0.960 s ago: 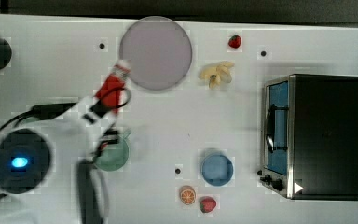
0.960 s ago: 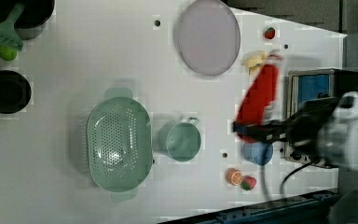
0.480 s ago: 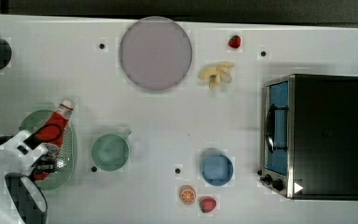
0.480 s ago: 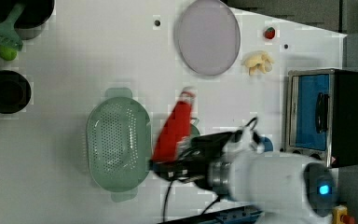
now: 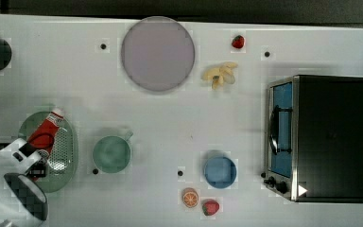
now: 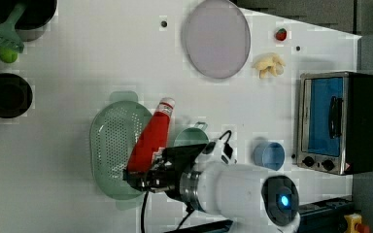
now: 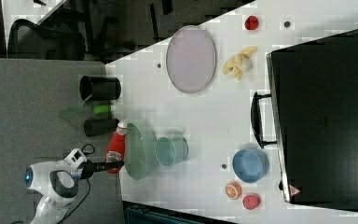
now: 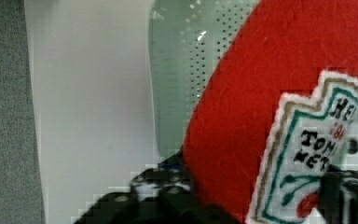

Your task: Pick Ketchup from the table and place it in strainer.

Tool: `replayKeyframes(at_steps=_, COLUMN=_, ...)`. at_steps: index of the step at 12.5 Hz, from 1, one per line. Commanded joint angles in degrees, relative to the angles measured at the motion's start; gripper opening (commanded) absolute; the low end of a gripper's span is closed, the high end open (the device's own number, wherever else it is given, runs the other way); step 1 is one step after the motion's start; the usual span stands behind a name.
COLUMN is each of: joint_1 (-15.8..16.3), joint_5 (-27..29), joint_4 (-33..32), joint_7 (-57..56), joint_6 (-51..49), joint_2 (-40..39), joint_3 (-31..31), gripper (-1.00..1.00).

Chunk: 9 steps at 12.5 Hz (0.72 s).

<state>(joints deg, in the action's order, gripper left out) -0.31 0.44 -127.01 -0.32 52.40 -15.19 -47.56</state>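
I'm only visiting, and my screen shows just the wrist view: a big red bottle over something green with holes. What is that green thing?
Observer: It is the strainer, a pale green oval basket on a white table. The top view shows only part of it.
Operator: Is the bottle lying inside it?
Observer: I cannot tell whether it rests there. In the left view the Ketchup slants across the strainer, with its base at the gripper and its white cap showing past the rim.
Operator: Is anything close by that it could knock?
Observer: A round green cup stands just beside the strainer, on the top view's right of it.
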Motion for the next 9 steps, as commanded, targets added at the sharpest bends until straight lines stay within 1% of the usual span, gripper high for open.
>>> replayKeyframes(at_steps=1, joint_1=-1.05, joint_5=-0.66, joint_4=0.51, joint_7=4.76, joint_6=3.03, joint_2=-4.38, joint_3=1.63, gripper=0.78)
replayKeyframes(at_steps=2, joint_1=-0.83, joint_5=-0.86, joint_4=0.51, joint_7=4.82, joint_6=3.67, joint_2=-6.03, joint_3=1.65, gripper=0.98)
replayKeyframes(at_steps=4, joint_1=-0.72, joint_5=-0.86, joint_4=0.58, joint_7=4.87, joint_6=5.18, joint_2=-6.91, joint_3=1.66, gripper=1.0)
replayKeyframes(at_steps=6, joint_1=-1.37, joint_5=-0.75, joint_4=0.74, joint_7=5.72, joint_6=4.91, joint_2=-4.74, joint_3=1.65, gripper=1.0)
replayKeyframes(at_steps=9, joint_1=-4.63, joint_5=0.41, joint_4=0.78, joint_7=6.05, joint_6=3.74, joint_2=1.34, joint_3=1.65, gripper=1.0)
